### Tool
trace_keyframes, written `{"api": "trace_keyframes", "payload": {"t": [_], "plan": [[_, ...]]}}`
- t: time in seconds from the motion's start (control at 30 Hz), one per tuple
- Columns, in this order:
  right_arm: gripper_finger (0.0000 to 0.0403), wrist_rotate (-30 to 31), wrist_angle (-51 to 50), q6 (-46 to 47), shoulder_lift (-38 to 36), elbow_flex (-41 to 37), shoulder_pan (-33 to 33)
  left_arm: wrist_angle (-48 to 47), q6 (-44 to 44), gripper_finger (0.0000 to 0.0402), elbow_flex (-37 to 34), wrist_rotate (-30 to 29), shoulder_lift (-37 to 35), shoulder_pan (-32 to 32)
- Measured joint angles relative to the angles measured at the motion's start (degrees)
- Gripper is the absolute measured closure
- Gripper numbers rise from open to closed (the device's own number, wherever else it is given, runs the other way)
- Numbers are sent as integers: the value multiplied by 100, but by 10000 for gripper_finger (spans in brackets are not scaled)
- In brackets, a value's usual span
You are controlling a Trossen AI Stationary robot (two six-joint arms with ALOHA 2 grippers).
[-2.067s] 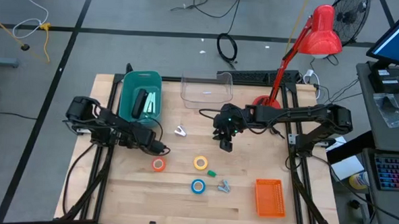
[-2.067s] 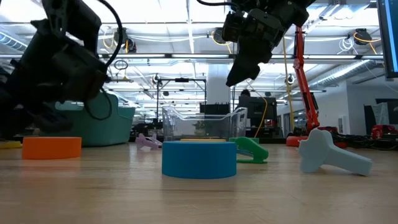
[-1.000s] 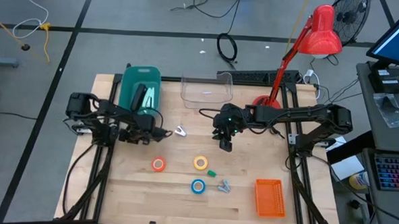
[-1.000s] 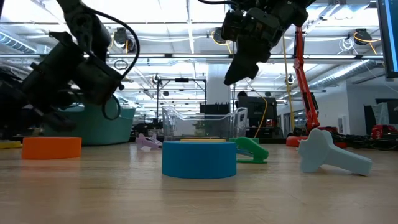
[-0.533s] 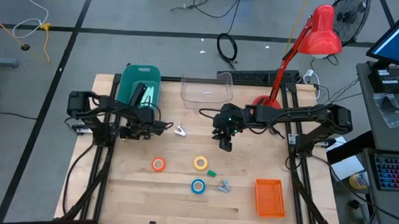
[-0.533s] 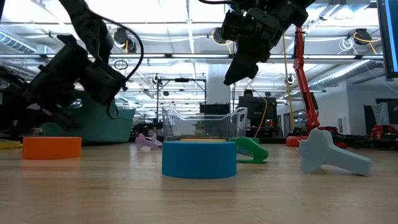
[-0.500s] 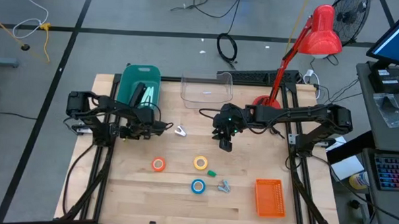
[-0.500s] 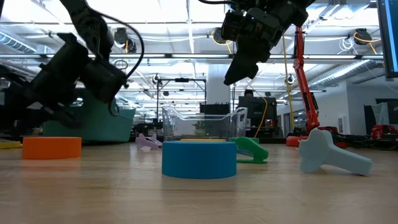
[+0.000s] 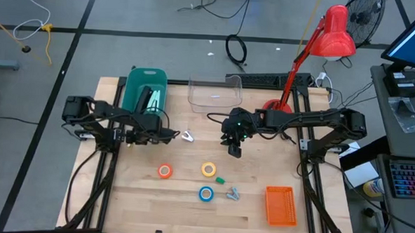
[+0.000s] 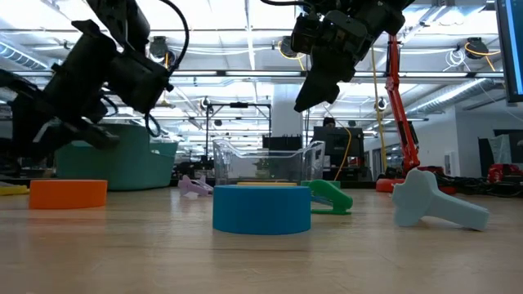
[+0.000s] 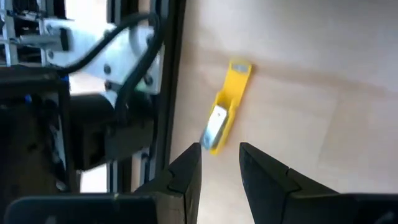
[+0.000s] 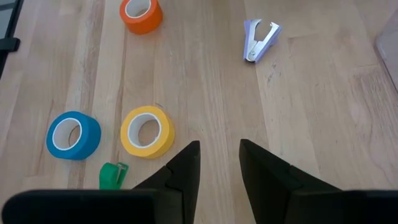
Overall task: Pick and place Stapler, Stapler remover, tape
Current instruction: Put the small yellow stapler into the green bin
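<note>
Wooden worktop is carrying blue tape (image 9: 205, 194), yellow tape (image 9: 209, 170) and orange tape (image 9: 164, 171) toward its near edge. Farther in, the lilac remover (image 9: 187, 136) is lying slanted between the arms, and the left arm's end is looking nearer to it. The left gripper (image 11: 217, 152) is hanging by the left edge over a yellow piece (image 11: 227, 106) and the right gripper (image 12: 217, 155) is hovering centrally, both slightly spread and holding nothing; no writing is showing legibly.

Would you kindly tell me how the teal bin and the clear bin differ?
The teal bin is opaque, while the clear bin is see-through. The teal bin already holds something dark and something pale; the clear bin looks empty. In the high view the teal bin sits left of the clear one. Both stand at the table's far edge.
</note>
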Motion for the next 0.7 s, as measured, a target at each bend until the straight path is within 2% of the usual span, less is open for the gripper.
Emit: {"api": "trace_keyframes", "payload": {"t": [0.13,0.37,0.5,0.6,0.7], "plan": [[298,0,2,10,-1,0,-1,155,-280,289,0,72,0,-176],[298,-4,0,46,1,0,-1,1478,-377,289,0,76,0,-539],[298,-2,0,63,-1,0,0,1228,-1094,289,-29,-466,0,-1028],[298,-4,1,61,1,0,0,714,-1904,289,-132,-711,2,-1131],[298,-4,17,50,0,0,0,967,-2444,289,-270,-800,2,-1113]]}}
